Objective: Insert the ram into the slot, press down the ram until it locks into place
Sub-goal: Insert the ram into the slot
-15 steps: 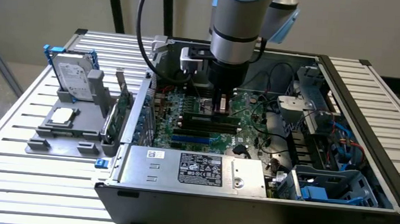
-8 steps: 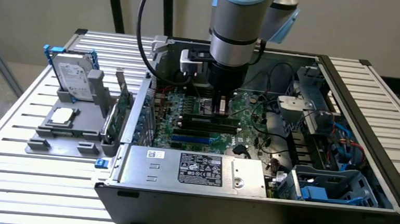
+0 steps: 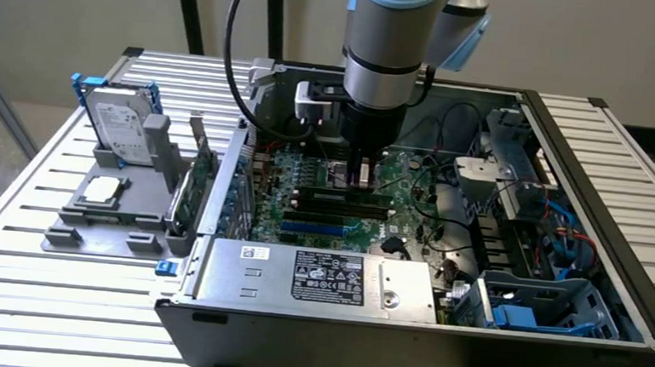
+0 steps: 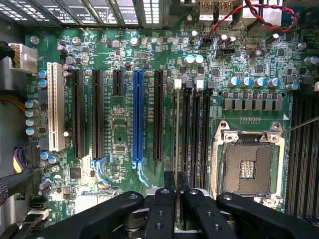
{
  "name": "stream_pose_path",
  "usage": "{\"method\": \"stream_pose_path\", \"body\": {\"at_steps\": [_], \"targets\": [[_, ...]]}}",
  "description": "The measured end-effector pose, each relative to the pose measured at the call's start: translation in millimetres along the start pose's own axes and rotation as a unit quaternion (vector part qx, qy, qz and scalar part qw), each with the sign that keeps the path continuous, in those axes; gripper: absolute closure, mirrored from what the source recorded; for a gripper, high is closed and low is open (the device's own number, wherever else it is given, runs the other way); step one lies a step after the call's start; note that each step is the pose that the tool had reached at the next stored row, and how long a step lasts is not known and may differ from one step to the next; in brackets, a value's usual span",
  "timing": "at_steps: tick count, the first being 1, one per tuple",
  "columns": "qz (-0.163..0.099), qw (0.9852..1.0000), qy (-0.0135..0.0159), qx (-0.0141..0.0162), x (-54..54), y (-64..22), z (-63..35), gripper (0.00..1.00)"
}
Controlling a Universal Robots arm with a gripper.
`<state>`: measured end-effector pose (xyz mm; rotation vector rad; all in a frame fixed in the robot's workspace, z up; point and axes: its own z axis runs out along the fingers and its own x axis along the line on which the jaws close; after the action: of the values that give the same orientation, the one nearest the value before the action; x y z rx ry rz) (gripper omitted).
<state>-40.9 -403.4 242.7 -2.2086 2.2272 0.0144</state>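
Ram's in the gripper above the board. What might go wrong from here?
The ram, edge-on in the gripper, is at a row of alike black slots; a small sideways offset could land it on a slot wall or in the neighbour. I cannot tell whether the white end clip is open; if not, pressing may not lock it. The bare CPU socket sits close beside, so a slip could strike it.
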Motion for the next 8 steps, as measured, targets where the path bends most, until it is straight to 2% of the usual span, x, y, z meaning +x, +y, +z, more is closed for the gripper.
{"method": "stream_pose_path", "body": {"at_steps": [8], "targets": [[0.000,1.0000,0.0000,0.0003,-1.0,0.0,4.8,0.87]]}}
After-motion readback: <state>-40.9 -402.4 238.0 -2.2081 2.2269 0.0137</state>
